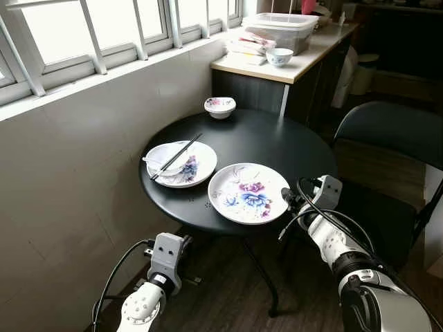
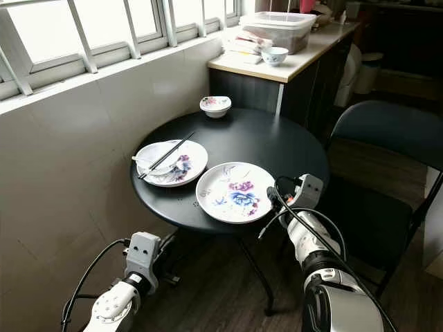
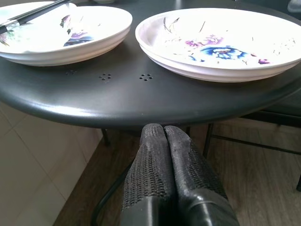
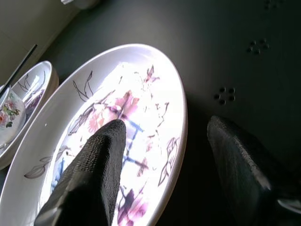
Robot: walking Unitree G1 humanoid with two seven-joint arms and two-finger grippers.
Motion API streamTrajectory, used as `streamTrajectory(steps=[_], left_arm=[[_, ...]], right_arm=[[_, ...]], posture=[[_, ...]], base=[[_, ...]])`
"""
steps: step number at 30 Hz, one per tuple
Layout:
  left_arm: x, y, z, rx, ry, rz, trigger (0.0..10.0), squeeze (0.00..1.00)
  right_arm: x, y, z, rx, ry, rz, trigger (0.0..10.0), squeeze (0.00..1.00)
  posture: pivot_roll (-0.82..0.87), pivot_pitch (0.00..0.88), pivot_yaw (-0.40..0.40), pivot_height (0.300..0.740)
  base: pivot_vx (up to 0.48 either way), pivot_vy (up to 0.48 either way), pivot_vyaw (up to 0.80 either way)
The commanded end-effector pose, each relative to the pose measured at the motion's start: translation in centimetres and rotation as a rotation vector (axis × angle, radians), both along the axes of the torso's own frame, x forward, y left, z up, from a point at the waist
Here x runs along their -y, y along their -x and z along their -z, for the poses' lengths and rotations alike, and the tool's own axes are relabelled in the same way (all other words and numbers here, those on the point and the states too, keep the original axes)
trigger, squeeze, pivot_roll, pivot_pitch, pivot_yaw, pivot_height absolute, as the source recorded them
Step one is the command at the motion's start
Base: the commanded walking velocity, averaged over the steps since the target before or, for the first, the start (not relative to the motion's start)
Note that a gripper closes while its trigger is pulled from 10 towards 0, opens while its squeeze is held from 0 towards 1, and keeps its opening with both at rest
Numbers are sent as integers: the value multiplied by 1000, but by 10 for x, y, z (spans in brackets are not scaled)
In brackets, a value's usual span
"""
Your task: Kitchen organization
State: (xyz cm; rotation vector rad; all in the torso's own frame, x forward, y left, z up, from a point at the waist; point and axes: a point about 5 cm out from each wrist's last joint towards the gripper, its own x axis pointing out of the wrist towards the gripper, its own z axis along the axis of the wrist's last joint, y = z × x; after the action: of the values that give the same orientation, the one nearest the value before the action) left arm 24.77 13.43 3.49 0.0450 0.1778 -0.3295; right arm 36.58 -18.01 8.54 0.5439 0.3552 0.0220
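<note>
Chopsticks [image 1: 176, 155] across spoon-filled plate [image 1: 202, 168]

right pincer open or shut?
Open. The right pincer has its fingers spread either side of the flowered plate's near rim, one over the plate, one over the table.

round black table [image 1: 277, 142] | two floral plates [image 1: 248, 192] [image 1: 181, 164] | small bowl [image 1: 220, 106]

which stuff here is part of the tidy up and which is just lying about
Part of the job:
- flowered plate, right gripper open across its rim
- plate with chopsticks
- small bowl

Just lying about:
- chair
- plastic tub on counter
- left gripper, shut, idle
</note>
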Motion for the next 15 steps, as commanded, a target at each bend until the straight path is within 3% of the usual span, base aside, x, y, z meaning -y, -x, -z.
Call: streamTrajectory(steps=[1,10,15], left_arm=[[0,-2,0,-3,5,-3,10000,0],[1,-3,0,-3,8,-3,10000,0],[2,-4,0,-5,11,-1,10000,0]], right_arm=[[-6,-3,-2,-14,-38,2,10000,0],[-14,-4,0,-50,-43,-12,10000,0],[-26,0,7,-103,-50,-77,10000,0]], posture=[[-54,0,9,740],[-55,0,7,740],[-55,0,10,740]], base=[[0,0,0],[0,0,0],[0,0,0]])
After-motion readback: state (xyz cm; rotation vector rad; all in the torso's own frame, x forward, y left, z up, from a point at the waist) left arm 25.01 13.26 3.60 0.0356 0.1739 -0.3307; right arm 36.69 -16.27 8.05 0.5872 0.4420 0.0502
